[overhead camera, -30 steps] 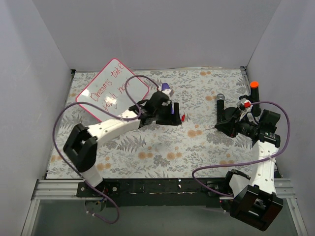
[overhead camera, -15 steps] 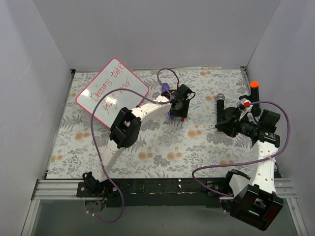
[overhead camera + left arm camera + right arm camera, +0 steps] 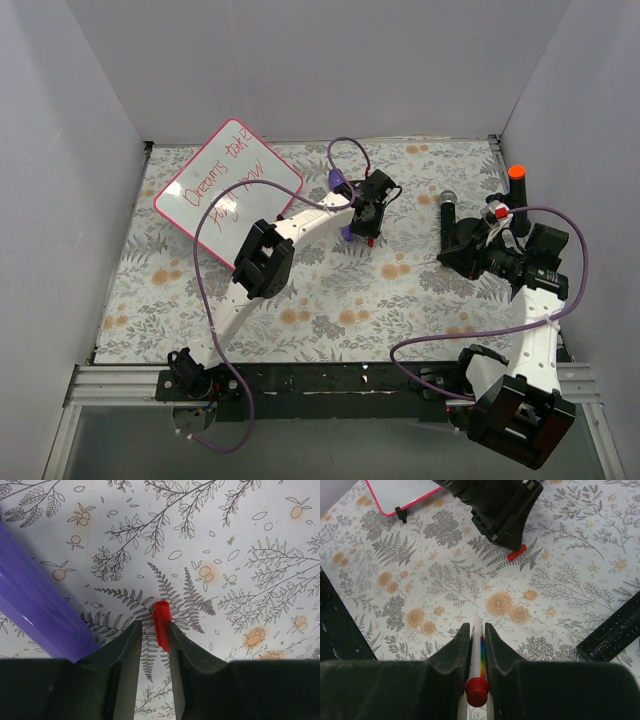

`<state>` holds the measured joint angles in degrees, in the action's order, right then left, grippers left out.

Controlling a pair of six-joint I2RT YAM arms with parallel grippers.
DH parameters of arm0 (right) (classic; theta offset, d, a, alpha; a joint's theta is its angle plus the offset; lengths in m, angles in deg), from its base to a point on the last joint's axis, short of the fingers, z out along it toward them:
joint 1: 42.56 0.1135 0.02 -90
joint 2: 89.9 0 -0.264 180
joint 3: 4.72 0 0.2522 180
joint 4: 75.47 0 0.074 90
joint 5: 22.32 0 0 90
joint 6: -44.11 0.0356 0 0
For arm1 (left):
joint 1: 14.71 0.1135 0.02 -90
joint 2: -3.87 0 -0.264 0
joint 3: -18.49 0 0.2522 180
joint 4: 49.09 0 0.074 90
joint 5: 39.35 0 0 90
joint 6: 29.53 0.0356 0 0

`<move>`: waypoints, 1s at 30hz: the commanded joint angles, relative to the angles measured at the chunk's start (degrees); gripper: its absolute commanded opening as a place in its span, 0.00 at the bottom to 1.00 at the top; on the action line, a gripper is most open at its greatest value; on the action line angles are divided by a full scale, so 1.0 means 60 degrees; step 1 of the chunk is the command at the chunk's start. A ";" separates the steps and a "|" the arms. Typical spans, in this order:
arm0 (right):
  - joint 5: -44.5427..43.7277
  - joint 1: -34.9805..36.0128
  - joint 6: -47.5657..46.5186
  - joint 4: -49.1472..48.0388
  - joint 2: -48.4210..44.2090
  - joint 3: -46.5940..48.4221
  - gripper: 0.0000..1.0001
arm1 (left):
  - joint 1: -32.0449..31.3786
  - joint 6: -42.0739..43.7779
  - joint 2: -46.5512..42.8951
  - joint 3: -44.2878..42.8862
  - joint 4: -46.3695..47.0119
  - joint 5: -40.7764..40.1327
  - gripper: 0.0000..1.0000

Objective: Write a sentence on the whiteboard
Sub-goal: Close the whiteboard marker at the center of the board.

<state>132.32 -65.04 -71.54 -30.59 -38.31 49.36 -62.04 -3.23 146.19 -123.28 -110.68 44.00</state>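
Two grippers are mine, and they stand differently. My left gripper (image 3: 154, 626) points down at the flowered table (image 3: 330, 300) with its jaws drawn narrow on either side of a small red cap (image 3: 161, 622). The cap lies against the right-hand finger (image 3: 192, 675), while a sliver of daylight shows on the other side, so the jaws are not clamped on it. A purple stick (image 3: 35, 610) runs slantwise just beside that gripper, cut off by the edge of the wrist view, so I cannot tell its full length. My right gripper (image 3: 476, 627) is closed tight on a white marker (image 3: 477, 645) with a rainbow stripe and a red end. The marker points out over the table towards the left arm and touches nothing else. The whiteboard (image 3: 283, 183) stands propped up at the far left of the table, turned at an angle, well apart from both grippers. The sentence (image 3: 225, 180) runs across it in two red lines; I make out "Dreams" but the rest is too small to read. A dark speckled bar (image 3: 612, 627) is cut off at the right of my right wrist view.
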 commanded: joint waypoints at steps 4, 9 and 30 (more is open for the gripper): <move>0.0081 -0.0033 0.0071 -0.0322 -0.0132 -0.0142 0.01 | -0.0051 0.0377 0.0142 -0.0229 -0.0421 0.0186 0.23; 0.0081 -0.0033 0.0071 -0.0351 -0.0147 -0.0142 0.01 | -0.0124 0.0480 0.0070 0.0092 -0.0729 0.0260 0.23; 0.0548 -0.0033 0.0027 -0.0279 0.0219 -0.0069 0.01 | -0.0271 0.1095 -0.1425 0.2846 0.0266 0.1036 0.06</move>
<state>132.61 -65.04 -71.34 -31.69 -38.18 48.53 -63.20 0.77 139.81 -110.62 -108.24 47.52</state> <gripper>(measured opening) 0.186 0.148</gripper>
